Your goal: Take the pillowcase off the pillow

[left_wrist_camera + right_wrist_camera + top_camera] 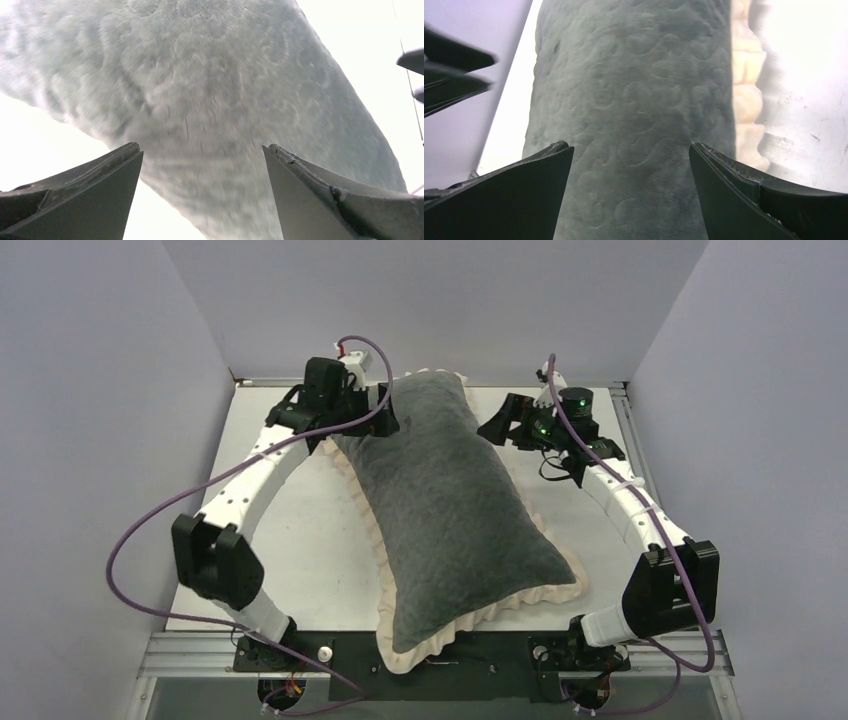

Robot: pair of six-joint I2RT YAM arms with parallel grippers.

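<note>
Pillowcase [450, 520] lies grey side up, long axis far-to-near on the worktop [310, 555]; left end effector [200, 147] and right end effector [629, 145] both spread wide.

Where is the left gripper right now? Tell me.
Top view: the left gripper is at the far end of the table, left of centre, open beside the far left corner of the pillowcase, opposite the right gripper.
</note>
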